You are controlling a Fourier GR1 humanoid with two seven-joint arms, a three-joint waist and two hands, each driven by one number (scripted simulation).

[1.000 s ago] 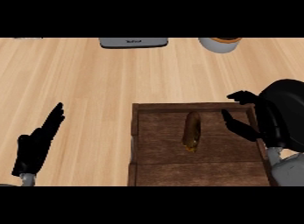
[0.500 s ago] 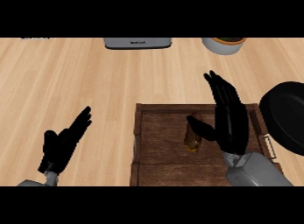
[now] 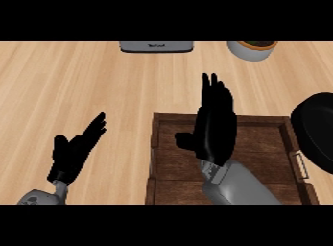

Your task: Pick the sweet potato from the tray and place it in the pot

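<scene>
Our right hand (image 3: 213,129) has swung left over the wooden tray (image 3: 264,144), fingers straight and together, hiding the sweet potato, which we judge ungrasped; black pot (image 3: 326,130) waits at right edge; left hand (image 3: 73,151) rests lower left, fingers spread.

Counter (image 3: 69,86) is showing light wood grain; tray (image 3: 268,139), dark brown planks; pot (image 3: 328,129), left hand (image 3: 73,151) and right hand (image 3: 213,129) are showing black.

A light wooden table (image 3: 55,81) fills the view. At its far edge sits a grey appliance (image 3: 158,46). To the right of it stands a pale round cup (image 3: 252,50) with a brownish inside.
</scene>
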